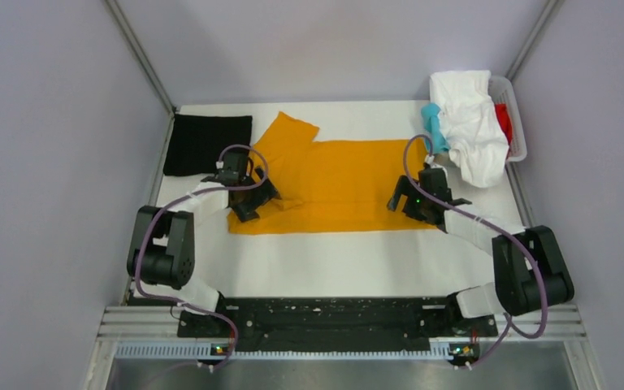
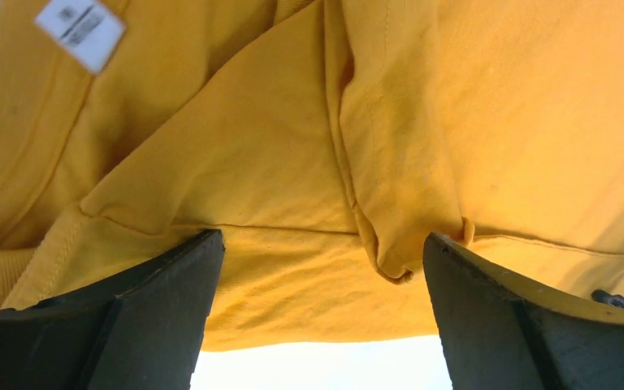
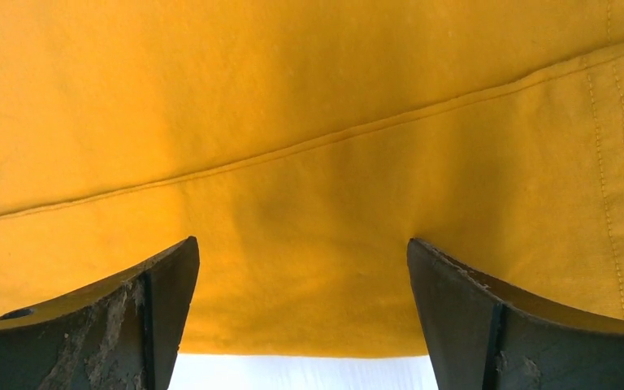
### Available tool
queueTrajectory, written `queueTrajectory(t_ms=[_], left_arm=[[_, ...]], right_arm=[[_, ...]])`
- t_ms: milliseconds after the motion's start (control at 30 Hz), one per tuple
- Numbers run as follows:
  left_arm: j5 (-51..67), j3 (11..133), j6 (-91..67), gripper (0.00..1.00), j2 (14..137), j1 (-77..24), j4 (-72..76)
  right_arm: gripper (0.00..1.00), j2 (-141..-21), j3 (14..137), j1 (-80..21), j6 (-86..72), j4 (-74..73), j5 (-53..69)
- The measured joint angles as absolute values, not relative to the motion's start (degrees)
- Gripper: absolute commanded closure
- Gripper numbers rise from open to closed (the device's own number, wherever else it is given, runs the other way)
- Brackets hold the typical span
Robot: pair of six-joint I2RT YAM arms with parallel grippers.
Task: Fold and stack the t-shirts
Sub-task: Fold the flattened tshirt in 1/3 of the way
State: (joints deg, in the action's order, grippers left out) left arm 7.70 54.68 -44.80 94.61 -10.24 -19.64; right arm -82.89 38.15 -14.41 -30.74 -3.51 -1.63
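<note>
Since both arms are on the move at the near long edge of the mustard-orange short-sleeved cotton t-shirt, I'd say we're at the start of the lengthwise fold on this one. It's lying flat in the middle of the white table. The left gripper is at its collar end, where a sleeve is bunched up and a white label shows. The right gripper is at its hem end. Both have their fingers spread wide with cloth showing in the gap, so nothing is pinched yet. Off the shirt's far left corner sits a folded black t-shirt, and off its far right corner there's a white plastic basket heaped with a white shirt, a teal one and a red one. Next move, I reckon: close on the near edge at both ends together, lift evenly, and carry it across to the far edge, watching that the bunched sleeve doesn't drag.
</note>
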Motion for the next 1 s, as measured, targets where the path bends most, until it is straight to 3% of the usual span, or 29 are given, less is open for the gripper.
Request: queueTrajectory(t_ms=[300,533,767,1000], left_arm=[[7.9,34.9,-51.7,0.01,72.4,-10.9,-23.9],[7.6,27.2,-56.2,0.01,57.3,-12.4,-33.4],[6.9,27.8,-56.5,0.01,46.9,-12.9,-42.0],[11.3,26.3,-58.8,0.01,47.7,-15.3,-33.5]], right_arm=[[0.03,-63.2,27.0,-16.1,-36.4,-17.3,2.2],[0.03,-48.7,22.9,-17.3,-42.6,-32.1,5.1],[0.01,-45.3,25.1,-17.3,-42.5,-38.6,4.7],[0.01,-45.6,27.5,-17.3,-41.1,-34.5,4.7]])
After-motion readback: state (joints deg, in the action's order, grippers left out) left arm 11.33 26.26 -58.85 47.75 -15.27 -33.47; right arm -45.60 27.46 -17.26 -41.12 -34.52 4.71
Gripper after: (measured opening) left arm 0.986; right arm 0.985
